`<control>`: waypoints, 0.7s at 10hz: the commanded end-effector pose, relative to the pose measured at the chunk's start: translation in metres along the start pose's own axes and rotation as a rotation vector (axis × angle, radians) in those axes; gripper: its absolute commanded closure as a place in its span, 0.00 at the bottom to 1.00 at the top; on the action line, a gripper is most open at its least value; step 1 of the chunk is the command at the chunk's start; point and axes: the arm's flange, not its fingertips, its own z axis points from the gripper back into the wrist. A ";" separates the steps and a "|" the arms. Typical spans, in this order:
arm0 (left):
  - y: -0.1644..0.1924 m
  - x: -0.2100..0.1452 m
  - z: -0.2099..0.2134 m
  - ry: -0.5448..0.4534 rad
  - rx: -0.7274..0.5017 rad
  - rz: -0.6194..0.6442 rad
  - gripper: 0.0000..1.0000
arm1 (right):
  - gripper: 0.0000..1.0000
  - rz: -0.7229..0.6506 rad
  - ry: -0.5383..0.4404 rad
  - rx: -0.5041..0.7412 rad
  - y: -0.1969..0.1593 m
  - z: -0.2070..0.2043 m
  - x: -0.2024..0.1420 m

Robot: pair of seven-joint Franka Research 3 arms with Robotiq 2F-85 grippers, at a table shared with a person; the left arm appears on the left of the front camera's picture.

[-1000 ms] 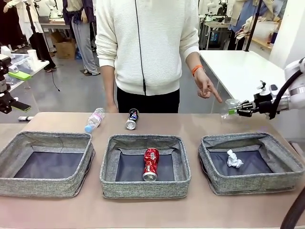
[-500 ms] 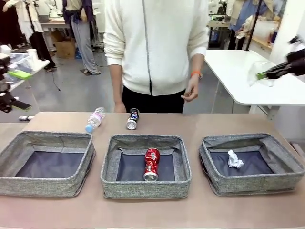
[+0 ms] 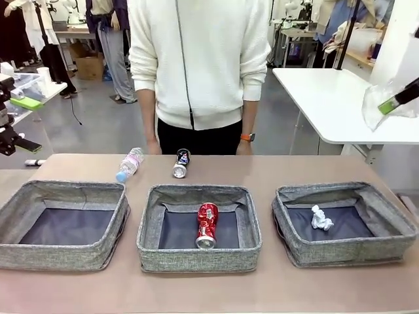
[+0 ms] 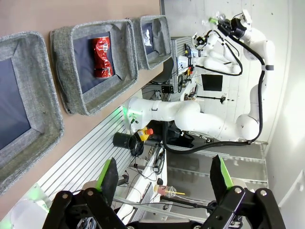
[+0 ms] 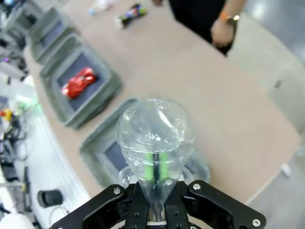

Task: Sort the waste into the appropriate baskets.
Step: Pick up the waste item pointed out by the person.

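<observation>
The right claw [image 5: 153, 174] pinched the clear plastic cup [image 5: 155, 136] flat, high at three o'clock; the left claw [image 4: 163, 174] gaped empty. That crushed thin wall might slip, dropping it onto the table [image 3: 294, 167] short of the baskets [image 3: 196, 258].

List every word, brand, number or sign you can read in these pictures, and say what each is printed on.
No text here can be read.
red can: pale markings on its side, too small and dented to read.
dark can: light patches of print, too blurred to read.
bottle: pale label band, no legible letters.
clear cup: no print visible.
</observation>
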 end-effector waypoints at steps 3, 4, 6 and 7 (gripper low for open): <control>-0.002 -0.002 0.000 0.007 0.005 0.002 0.00 | 0.97 -0.007 0.005 -0.078 -0.010 0.007 0.008; -0.002 -0.002 0.000 0.007 0.005 0.002 0.00 | 0.97 -0.007 0.005 -0.078 -0.010 0.007 0.008; -0.002 -0.002 0.000 0.007 0.005 0.002 0.00 | 0.97 0.004 -0.007 -0.058 -0.008 0.007 0.003; -0.002 -0.002 0.000 0.007 0.005 0.002 0.00 | 0.97 -0.029 0.069 -0.093 0.011 0.007 0.021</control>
